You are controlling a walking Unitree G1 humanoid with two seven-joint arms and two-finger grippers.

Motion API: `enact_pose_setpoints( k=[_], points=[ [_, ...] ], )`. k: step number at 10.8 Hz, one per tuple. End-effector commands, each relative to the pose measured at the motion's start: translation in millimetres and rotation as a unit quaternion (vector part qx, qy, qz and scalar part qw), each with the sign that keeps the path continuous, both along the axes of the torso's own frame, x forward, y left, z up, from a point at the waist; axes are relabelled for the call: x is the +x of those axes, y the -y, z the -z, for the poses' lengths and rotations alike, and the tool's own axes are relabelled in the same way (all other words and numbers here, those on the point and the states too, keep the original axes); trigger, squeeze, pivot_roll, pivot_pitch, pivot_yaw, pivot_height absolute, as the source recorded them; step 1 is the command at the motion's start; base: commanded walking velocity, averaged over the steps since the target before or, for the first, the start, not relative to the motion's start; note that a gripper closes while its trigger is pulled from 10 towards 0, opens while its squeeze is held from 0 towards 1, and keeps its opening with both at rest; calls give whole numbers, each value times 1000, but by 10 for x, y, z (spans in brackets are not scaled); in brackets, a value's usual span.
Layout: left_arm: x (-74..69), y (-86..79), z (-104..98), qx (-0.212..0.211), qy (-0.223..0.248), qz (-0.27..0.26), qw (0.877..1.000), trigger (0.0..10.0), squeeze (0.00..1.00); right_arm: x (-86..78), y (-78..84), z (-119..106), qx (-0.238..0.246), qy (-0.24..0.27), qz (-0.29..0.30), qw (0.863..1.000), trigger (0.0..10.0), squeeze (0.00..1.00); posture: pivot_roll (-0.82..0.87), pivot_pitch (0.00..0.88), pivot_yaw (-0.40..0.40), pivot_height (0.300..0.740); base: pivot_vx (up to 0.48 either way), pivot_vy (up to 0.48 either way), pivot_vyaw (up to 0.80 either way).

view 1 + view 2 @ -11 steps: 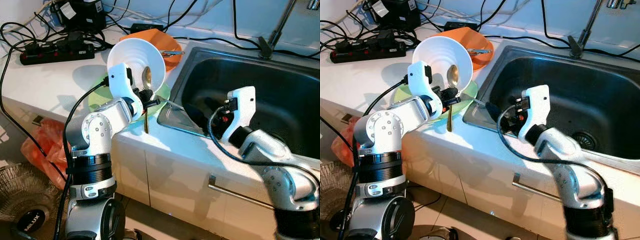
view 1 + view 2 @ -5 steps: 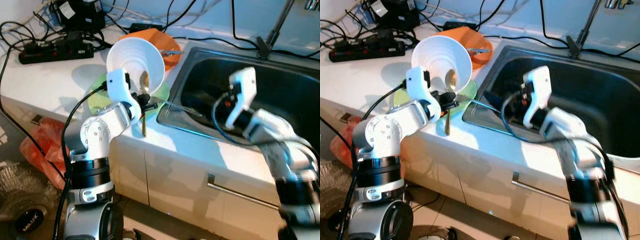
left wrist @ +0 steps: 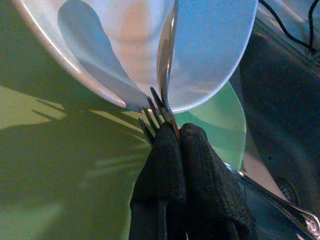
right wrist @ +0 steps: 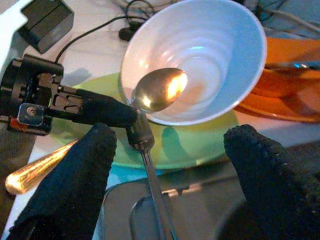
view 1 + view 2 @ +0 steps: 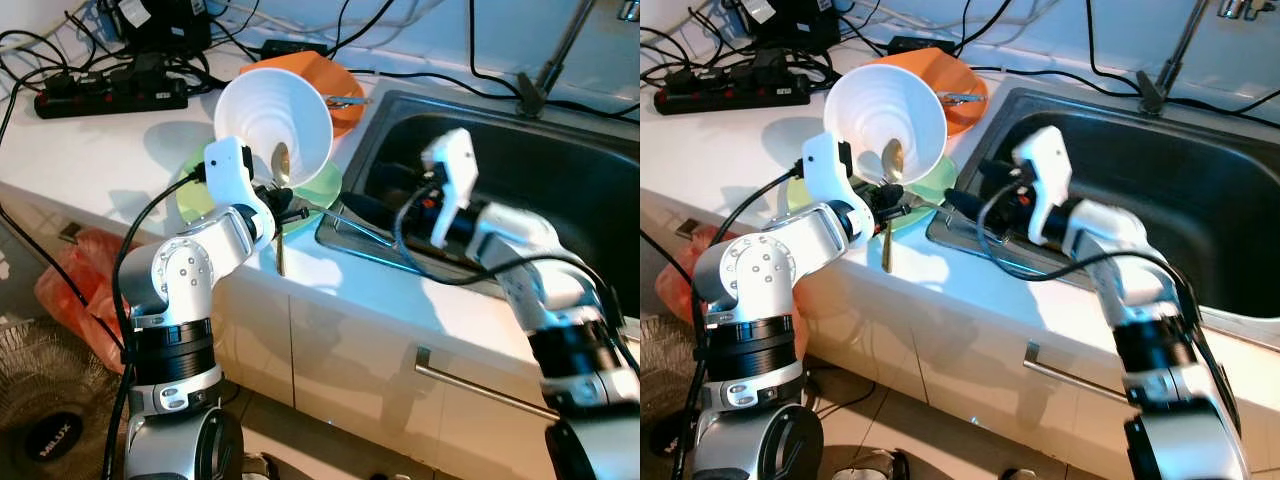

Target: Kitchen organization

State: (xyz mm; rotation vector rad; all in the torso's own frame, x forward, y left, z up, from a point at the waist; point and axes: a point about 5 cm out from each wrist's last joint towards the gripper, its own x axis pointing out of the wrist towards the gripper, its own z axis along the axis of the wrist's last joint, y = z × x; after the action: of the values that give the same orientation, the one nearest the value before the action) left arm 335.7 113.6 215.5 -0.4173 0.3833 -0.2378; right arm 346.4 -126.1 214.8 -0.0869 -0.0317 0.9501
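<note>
Left gripper (image 5: 890, 197) stayed over the green plate (image 5: 195, 200), just left of the sink (image 5: 600, 200), fingers clamped together on a gold-handled spoon (image 4: 156, 90) and a fork (image 3: 150, 112); spoon bowl stood up in front of the tilted white bowl (image 5: 275, 110), handle reached toward the counter's front edge. White bowl rested on the green plate, with the orange dish (image 5: 335, 80) behind it, further from the robot. Main change over the last second: the right arm swung from the sink's near rim across toward the plate, so the right gripper (image 5: 965, 200) ended at the sink's left rim, fingers (image 4: 75, 180) spread wide either side of the spoon, close to but not yet touching it. Judgement: likely a handover or regrasp of the cutlery; closing misaligned could knock the bowl.
</note>
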Motion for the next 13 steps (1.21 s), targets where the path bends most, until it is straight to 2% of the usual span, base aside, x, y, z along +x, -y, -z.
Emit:
enact_pose_setpoints(
  k=[1, 4, 7, 8, 9, 11, 13],
  points=[
    [-32, -51, 28, 9, -6, -14, 1000, 0, 0, 9, -22, -54, -20, 18, -19, 999, 10000, 0, 137, 130, -4, 740, 0, 0, 0],
    [-49, -44, 56, 7, -10, -20, 1000, 0, 0, 5, -50, -141, -44, 40, -47, 997, 10000, 0, 132, 129, -12, 740, 0, 0, 0],
    [-55, -29, 67, 5, -11, -20, 1000, 0, 0, -6, 1, -42, -69, 37, -41, 996, 10000, 0, 129, 129, -15, 740, 0, 0, 0],
    [-52, -35, 64, 5, -11, -20, 1000, 0, 0, -40, 21, -7, -74, 29, -53, 995, 10000, 0, 125, 131, -11, 740, 0, 0, 0],
    [-42, -24, 47, 4, -10, -18, 1000, 0, 0, -95, 49, 72, -105, 8, -81, 991, 10000, 0, 123, 131, -13, 740, 0, 0, 0],
    [-41, -1, 45, 2, -10, -17, 1000, 0, 0, -80, 88, 213, -143, -23, -84, 986, 10000, 0, 121, 133, -18, 740, 0, 0, 0],
    [-51, 6, 58, 0, -12, -17, 1000, 118, 0, 6, 41, 316, -143, -47, -66, 986, 10000, 0, 126, 136, -19, 740, 0, 0, 0]
  ],
)
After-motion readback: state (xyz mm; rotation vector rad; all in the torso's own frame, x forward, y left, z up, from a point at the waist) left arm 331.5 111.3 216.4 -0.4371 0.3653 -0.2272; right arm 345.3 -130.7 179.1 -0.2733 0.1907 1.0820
